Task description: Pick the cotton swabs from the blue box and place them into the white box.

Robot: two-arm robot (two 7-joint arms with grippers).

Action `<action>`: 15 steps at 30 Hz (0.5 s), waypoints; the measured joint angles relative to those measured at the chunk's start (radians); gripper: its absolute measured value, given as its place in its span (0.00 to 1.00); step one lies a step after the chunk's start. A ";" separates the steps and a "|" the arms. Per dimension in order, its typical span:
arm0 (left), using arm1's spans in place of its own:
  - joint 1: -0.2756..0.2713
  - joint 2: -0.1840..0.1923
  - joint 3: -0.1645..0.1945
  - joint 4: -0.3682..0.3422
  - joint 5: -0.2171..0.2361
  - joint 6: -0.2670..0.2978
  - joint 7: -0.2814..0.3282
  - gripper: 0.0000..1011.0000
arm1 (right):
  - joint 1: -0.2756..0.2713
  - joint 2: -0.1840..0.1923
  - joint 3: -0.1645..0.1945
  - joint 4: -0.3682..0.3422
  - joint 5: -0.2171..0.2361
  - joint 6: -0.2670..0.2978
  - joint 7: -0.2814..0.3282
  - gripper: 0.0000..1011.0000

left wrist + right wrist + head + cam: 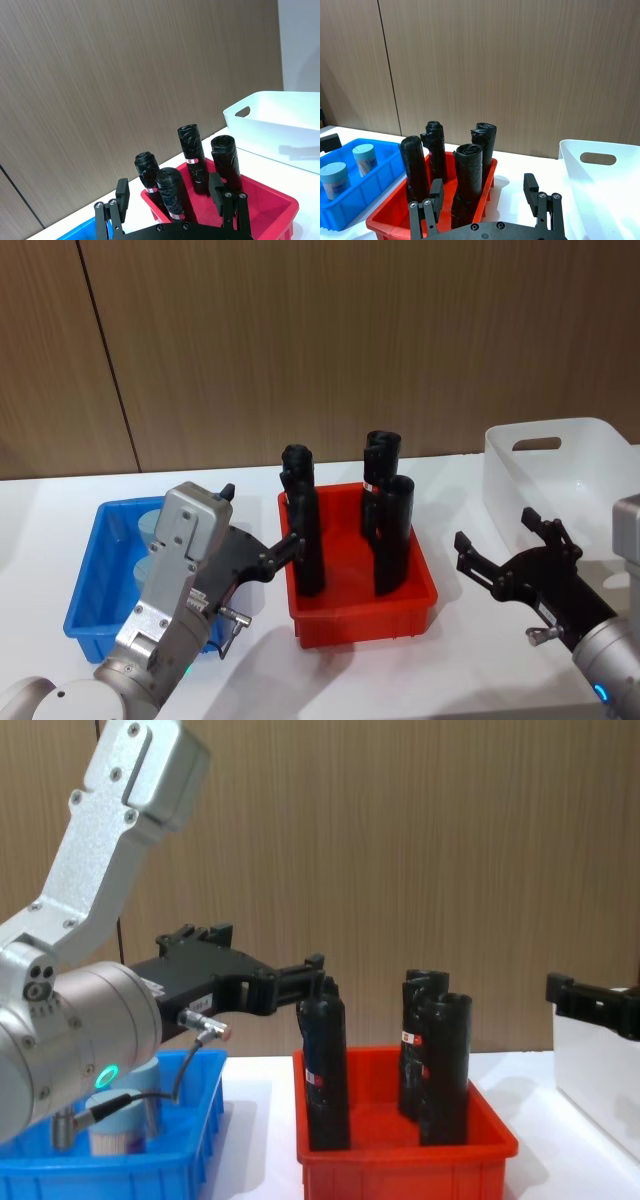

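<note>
Nearest in the head view are the two arms, low at either side. The left gripper (169,191), black with two slim fingers, hangs above the right edge of the blue box and points toward the red bin. Its fingers are spread wide with nothing between them. One fingertip comes close to the upper part of the front-left tube; I cannot tell whether they touch. The right gripper (497,532), also black, hovers over bare table between the red bin and the white box, fingers likewise wide apart and empty.

The smooth white table (400,680) carries three bins in a row. On the robot's left is the blue box (95,580), a shallow bright-blue plastic bin with a flared rim. The cotton swabs (365,157) stand upright in it: small clear cylindrical jars with pale grey-blue round lids, two showing in the right wrist view, partly behind the left arm in the head view. In the middle is the red bin (360,615), a rectangular red plastic tray holding four tall black tubes (393,540) wrapped in crinkled film with small red-and-white labels, all roughly upright. To the right and slightly farther back sits the white box (500,485), a translucent white plastic bin with smooth sides and a handle cutout.

Behind the table rises a wall (300,340) of brown wood-grain panels with thin dark seams.
</note>
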 joint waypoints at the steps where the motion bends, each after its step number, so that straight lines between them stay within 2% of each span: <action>1: 0.000 0.000 0.000 0.000 0.000 0.000 0.000 0.99 | 0.000 0.000 0.000 0.000 0.000 0.000 0.000 0.99; 15: 0.000 0.000 0.000 0.000 0.000 0.000 0.000 0.99 | 0.000 0.000 0.000 0.000 0.000 0.000 0.000 0.99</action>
